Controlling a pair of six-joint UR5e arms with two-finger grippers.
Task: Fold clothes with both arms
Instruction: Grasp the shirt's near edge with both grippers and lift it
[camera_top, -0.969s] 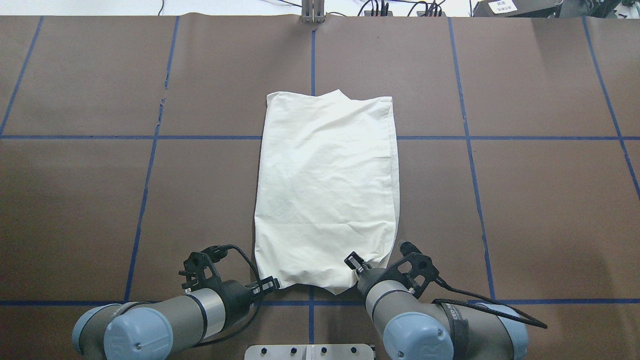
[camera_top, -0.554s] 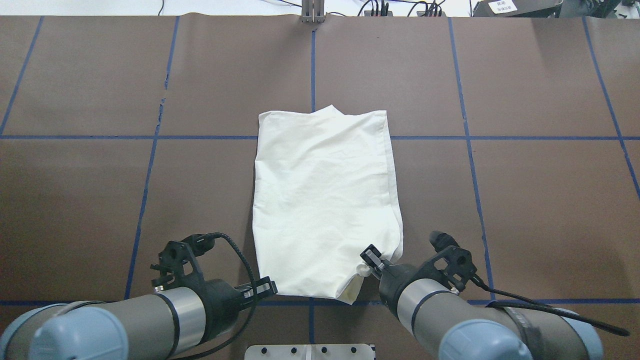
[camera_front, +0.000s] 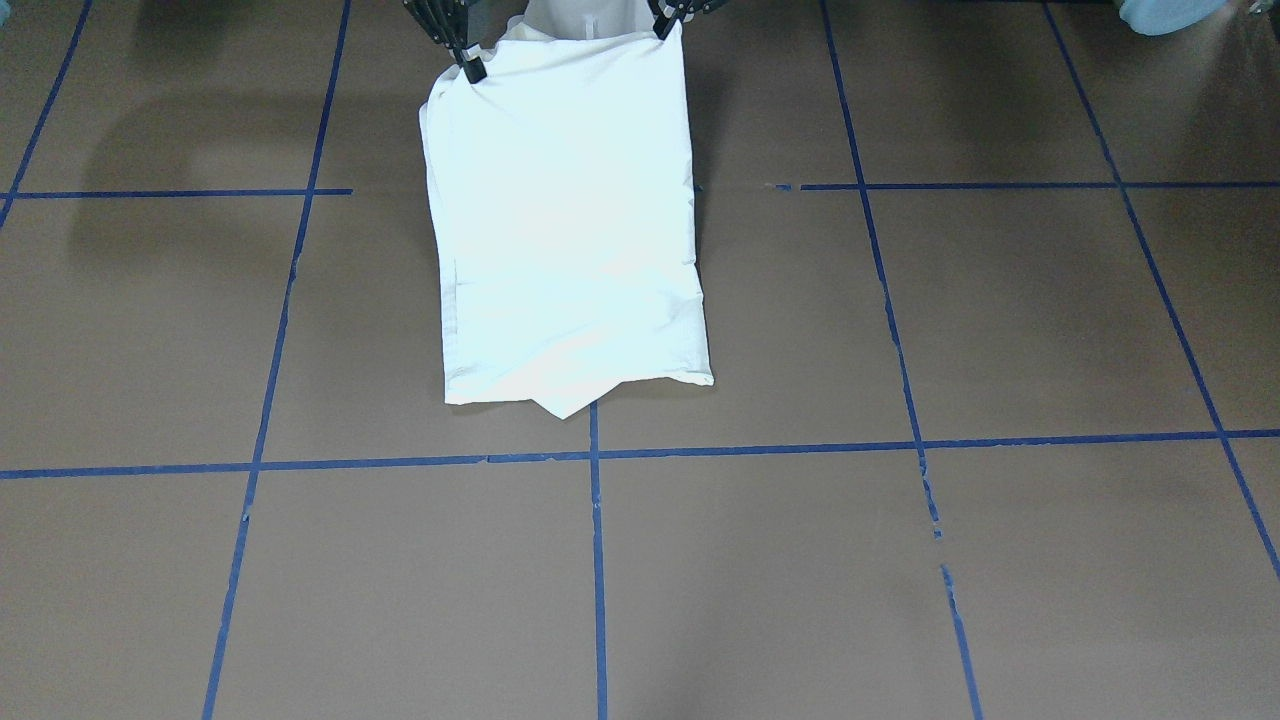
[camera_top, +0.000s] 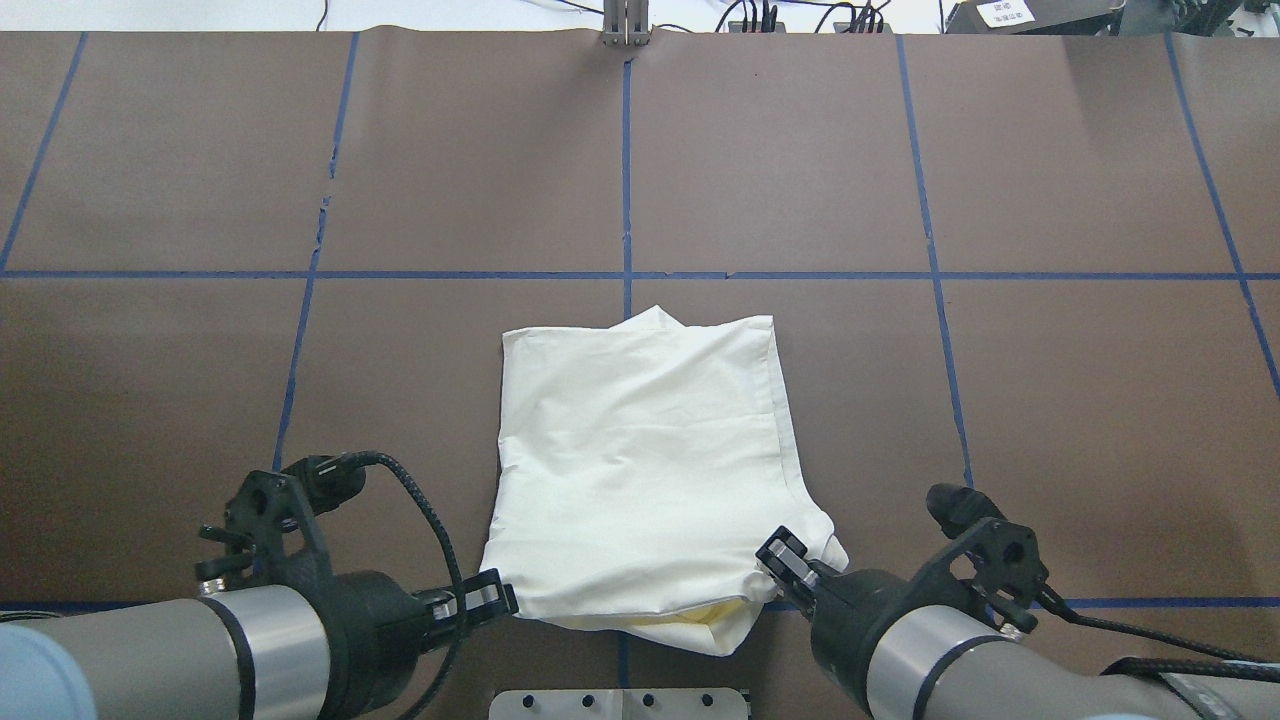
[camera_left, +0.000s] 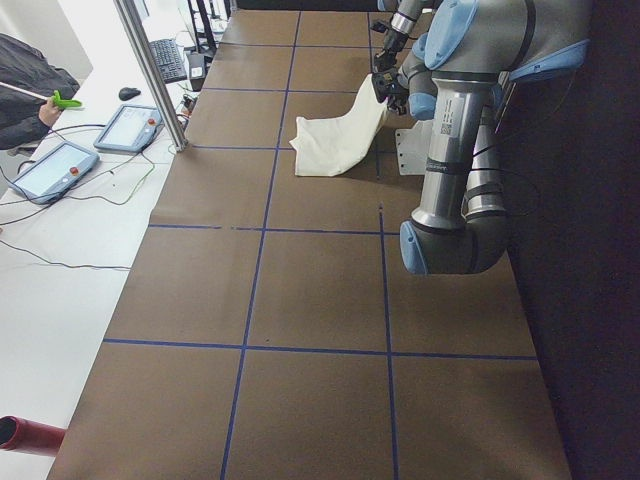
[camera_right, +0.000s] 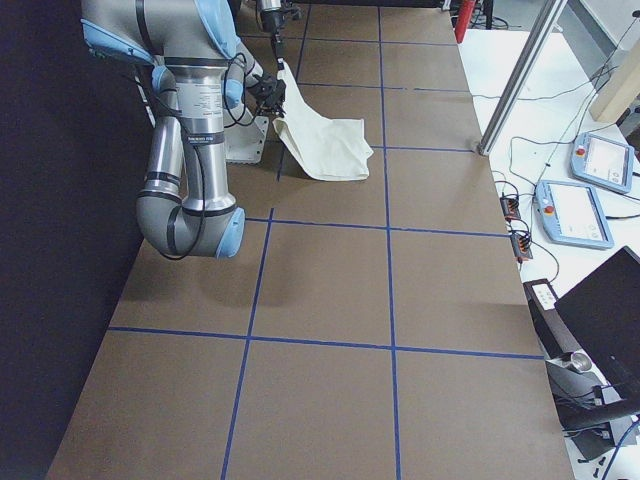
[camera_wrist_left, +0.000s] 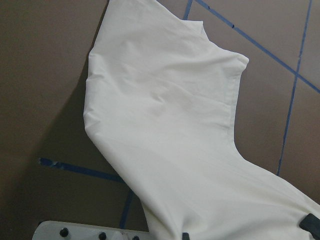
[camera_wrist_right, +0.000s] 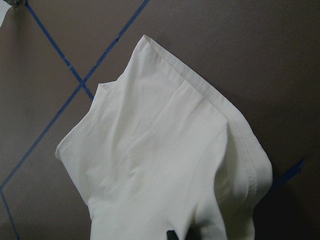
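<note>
Overhead view, L to R. L arm (camera_top: 250, 640) comes in from 8 o'clock. L gripper (camera_top: 490, 597) sits at the shirt's 7 o'clock corner, fingers clamped on the cloth.

Shirt (camera_top: 640, 450): cream-white, plain side up, folded to a rectangle. It lies mid-table toward 6 o'clock, on the brown table (camera_top: 1000, 150) w/ blue tape lines (camera_top: 400, 275). The 12 o'clock edge lies flat, just short of the cross tape line. The 6 o'clock edge is held up off the table btwn both grippers; side views show the cloth sloping up to them. A lower layer sags out at approx 5 o'clock, near the metal plate (camera_top: 620, 703).

R gripper (camera_top: 785, 555) is at the shirt's 4 o'clock corner, pinched tight on the cloth. R arm (camera_top: 950, 650) enters from 5 o'clock.
</note>
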